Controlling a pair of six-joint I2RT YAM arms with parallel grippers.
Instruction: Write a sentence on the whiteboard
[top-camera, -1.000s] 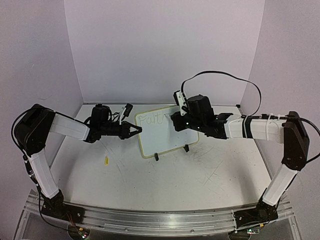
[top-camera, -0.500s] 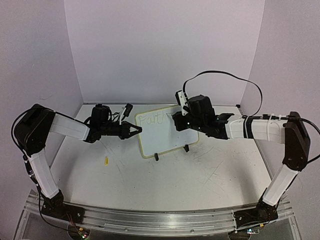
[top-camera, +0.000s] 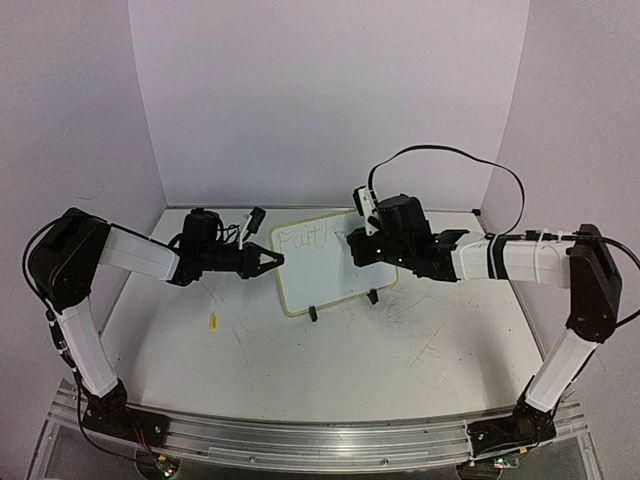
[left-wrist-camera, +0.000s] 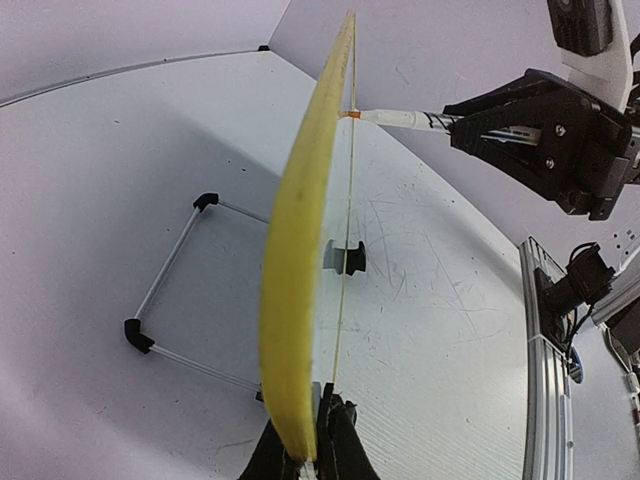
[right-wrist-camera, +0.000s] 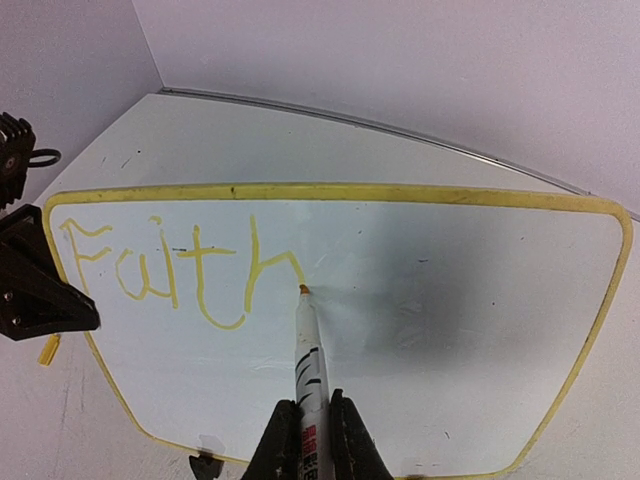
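The whiteboard (right-wrist-camera: 430, 330) stands propped on its wire stand at the back middle of the tabletop (top-camera: 330, 370), between the two arms. The left pincer (left-wrist-camera: 308, 440) is clamped shut on the board's left rim, probably to brace it against the pressure of writing. The right pincer (right-wrist-camera: 308, 430) is closed tight around a marker (right-wrist-camera: 309, 355), whose tip touches the board at the end of the "h" in "Faith". Since a second ago the right wrist has edged slightly rightward, and the left arm has not moved.
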